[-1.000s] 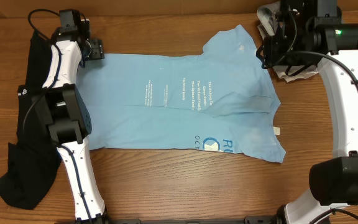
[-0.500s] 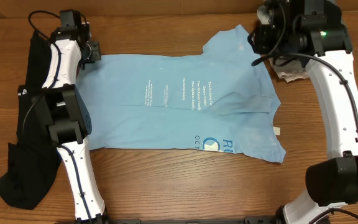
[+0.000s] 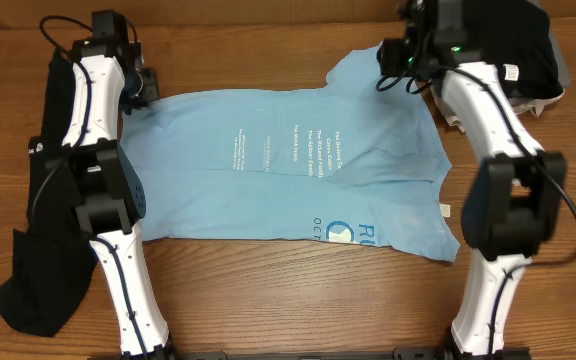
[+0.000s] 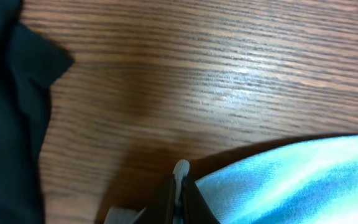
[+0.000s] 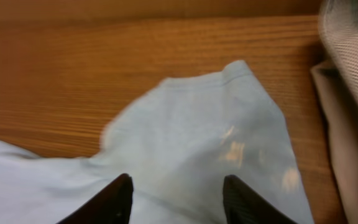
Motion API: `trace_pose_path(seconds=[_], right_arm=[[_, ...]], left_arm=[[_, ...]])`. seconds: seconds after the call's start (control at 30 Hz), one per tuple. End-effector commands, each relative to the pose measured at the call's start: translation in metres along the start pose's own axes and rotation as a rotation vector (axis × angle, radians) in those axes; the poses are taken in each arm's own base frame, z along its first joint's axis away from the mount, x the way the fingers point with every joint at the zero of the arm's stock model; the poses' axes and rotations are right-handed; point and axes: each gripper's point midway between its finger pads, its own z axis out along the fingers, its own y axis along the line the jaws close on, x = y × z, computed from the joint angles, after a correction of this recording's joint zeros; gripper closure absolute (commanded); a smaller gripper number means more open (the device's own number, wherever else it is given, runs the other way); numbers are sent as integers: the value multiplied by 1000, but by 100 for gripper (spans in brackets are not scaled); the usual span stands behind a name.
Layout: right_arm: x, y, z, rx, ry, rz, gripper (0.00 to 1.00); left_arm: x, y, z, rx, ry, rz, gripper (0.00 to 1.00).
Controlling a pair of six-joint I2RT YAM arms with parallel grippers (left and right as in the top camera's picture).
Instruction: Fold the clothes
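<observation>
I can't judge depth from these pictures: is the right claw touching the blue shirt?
Cannot tell: the right wrist view shows the right gripper open over the T-shirt, its height above it unclear.

The right hand (image 5: 178, 186) has swung left over a sleeve (image 5: 229, 124) of the T-shirt (image 3: 268, 170).

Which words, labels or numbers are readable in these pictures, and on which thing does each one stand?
No text reads with certainty.
Too small to read: the white lines on the light blue T-shirt.
Partly cut off: large letters by its logo, perhaps "R" and "O C".
Too small: the white mark on the black garment.
</observation>
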Motion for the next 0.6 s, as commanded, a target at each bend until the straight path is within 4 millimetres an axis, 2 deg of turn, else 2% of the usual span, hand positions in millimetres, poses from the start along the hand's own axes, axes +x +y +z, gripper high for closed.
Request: trace_pose_path(seconds=[0.0, 0.1, 0.23, 0.4, 0.57], right_arm=[[-6, -12, 23, 46, -34, -25, 42], [2, -22, 49, 65, -44, -33, 35], [3, -35, 70, 91, -82, -31, 32], [1, -52, 83, 103, -123, -20, 32], [2, -80, 95, 135, -158, 5, 31]], left_arm=[[-14, 3, -30, -7, -55, -17, 96], [-11, 3, -29, -8, -43, -16, 96], [-10, 3, -29, -9, -40, -16, 96], [-10, 6, -29, -25, -40, -16, 96], [-8, 10, -29, -43, -31, -17, 96]])
